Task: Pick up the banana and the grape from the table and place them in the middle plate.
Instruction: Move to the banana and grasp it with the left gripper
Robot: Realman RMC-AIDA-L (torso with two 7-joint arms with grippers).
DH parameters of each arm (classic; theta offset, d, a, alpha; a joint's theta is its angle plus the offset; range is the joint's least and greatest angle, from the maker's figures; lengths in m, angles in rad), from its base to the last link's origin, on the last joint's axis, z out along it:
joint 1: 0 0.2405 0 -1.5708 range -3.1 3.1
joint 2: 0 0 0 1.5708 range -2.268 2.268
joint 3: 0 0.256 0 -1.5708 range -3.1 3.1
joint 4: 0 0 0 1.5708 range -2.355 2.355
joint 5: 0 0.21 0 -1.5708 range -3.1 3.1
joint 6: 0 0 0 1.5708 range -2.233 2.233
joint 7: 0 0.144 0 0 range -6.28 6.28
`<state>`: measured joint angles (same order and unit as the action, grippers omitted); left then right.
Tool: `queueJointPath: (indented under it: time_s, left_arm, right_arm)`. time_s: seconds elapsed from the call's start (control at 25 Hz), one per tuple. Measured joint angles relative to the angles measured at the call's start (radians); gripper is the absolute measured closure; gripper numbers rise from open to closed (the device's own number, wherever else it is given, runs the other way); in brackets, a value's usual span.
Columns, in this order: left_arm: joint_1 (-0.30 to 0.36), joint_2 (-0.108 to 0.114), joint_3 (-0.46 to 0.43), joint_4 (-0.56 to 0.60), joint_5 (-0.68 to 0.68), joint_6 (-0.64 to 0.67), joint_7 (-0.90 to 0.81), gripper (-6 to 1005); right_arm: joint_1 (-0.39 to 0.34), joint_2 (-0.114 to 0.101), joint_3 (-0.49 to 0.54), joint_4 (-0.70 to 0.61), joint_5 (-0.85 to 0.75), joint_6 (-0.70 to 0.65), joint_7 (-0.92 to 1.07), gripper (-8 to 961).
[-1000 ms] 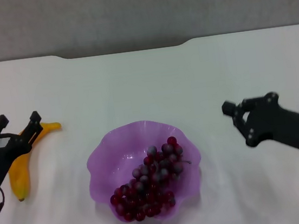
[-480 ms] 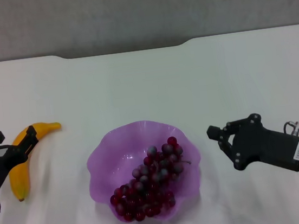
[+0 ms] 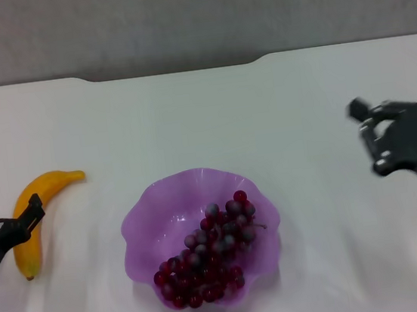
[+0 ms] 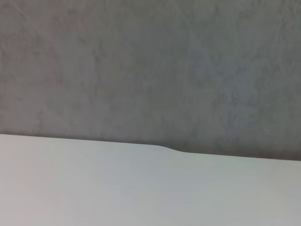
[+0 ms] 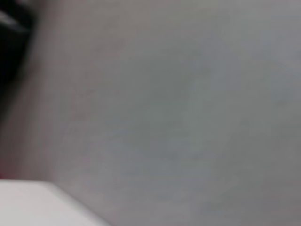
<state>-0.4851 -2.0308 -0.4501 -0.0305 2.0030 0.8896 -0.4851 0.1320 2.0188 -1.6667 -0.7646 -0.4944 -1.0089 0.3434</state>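
Grape [image 3: 209, 251] lies inside the middle plate [image 3: 154, 208]; banana [image 3: 33, 215] sits on the table at nine o'clock. Left gripper [image 3: 7, 219] is spread, empty, just beside it — a skewed approach could roll the banana away. Right gripper [image 3: 370, 136] at three o'clock — closed, empty.

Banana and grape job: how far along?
Half done. The grape lies inside the middle plate. The banana is on the table on the robot's left of the plate. The left hand is open beside the banana, holding nothing. The right hand is closed and empty, off to the plate's right. Left: grasp the banana and place it in the plate.
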Motion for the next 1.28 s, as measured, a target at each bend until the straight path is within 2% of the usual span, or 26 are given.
queueJointPath:
  time_s: [0.04, 0.08, 0.12, 0.16, 0.2, 0.24, 0.52, 0.64, 1.08, 1.28]
  left_arm:
    - [0.001, 0.0, 0.0, 0.0, 0.0, 0.0, 0.001, 122]
    - [0.002, 0.0, 0.0, 0.0, 0.0, 0.0, 0.003, 121]
    - [0.003, 0.0, 0.0, 0.0, 0.0, 0.0, 0.003, 121]
    - [0.003, 0.0, 0.0, 0.0, 0.0, 0.0, 0.004, 121]
    - [0.004, 0.0, 0.0, 0.0, 0.0, 0.001, 0.005, 121]
    - [0.006, 0.0, 0.0, 0.0, -0.001, 0.004, 0.005, 121]
    - [0.012, 0.0, -0.003, 0.0, -0.013, 0.009, 0.01, 121]
    - [0.011, 0.0, -0.003, 0.0, -0.019, -0.003, 0.014, 121]
    - [-0.035, 0.0, -0.002, 0.001, -0.066, -0.137, 0.041, 121]
    - [-0.038, -0.001, 0.003, -0.015, -0.062, -0.146, 0.066, 122]
  right_arm:
    - [-0.029, 0.0, -0.032, 0.007, 0.159, -0.003, -0.11, 953]
    - [-0.042, -0.001, -0.045, 0.008, 0.232, -0.005, -0.158, 953]
    - [-0.042, -0.001, -0.045, 0.008, 0.232, -0.005, -0.158, 953]
    - [-0.066, -0.002, -0.071, 0.01, 0.378, -0.01, -0.241, 953]
    - [-0.076, -0.003, -0.083, 0.014, 0.441, -0.018, -0.274, 953]
    - [-0.076, -0.003, -0.083, 0.014, 0.441, -0.018, -0.274, 953]
    - [-0.097, -0.004, -0.116, 0.134, 0.795, -0.179, -0.43, 953]
    - [-0.097, -0.005, -0.125, 0.163, 0.818, -0.219, -0.429, 953]
    - [-0.086, -0.007, -0.181, 0.168, 0.821, -0.222, -0.431, 953]
    - [-0.081, -0.006, -0.192, 0.164, 0.821, -0.222, -0.431, 953]
